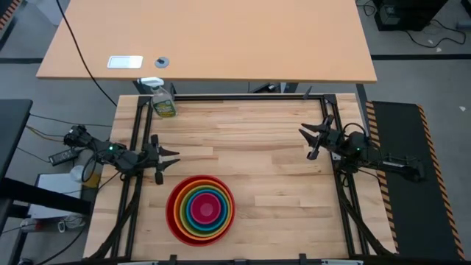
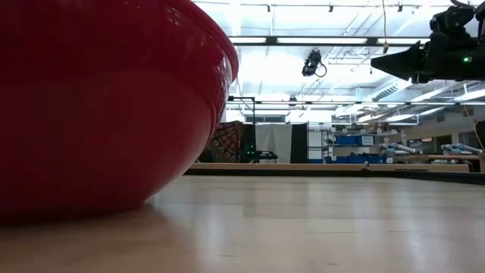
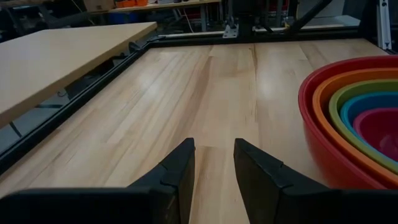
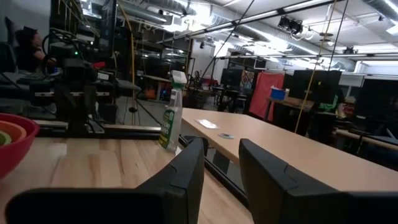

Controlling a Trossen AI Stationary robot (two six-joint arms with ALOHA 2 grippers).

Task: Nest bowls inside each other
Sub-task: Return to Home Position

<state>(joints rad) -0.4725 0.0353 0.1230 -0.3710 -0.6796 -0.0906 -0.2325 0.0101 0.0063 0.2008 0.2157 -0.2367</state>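
Near the left gripper, rainbow stack of nested round plastic bowls stands complete; it and the right gripper both mostly shut, empty; withdraw level, clear of rim

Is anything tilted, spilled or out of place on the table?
Nothing stands out. The coloured bowls sit nested inside the red bowl, the spray bottle stands upright at the far left corner, and the left hand and right hand are mostly shut, empty, apart from the bowls.

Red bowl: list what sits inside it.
Nested inside the red bowl: orange bowl, green bowl, blue bowl, then pink bowl innermost. Each hides the floor of the one below; only rims show.
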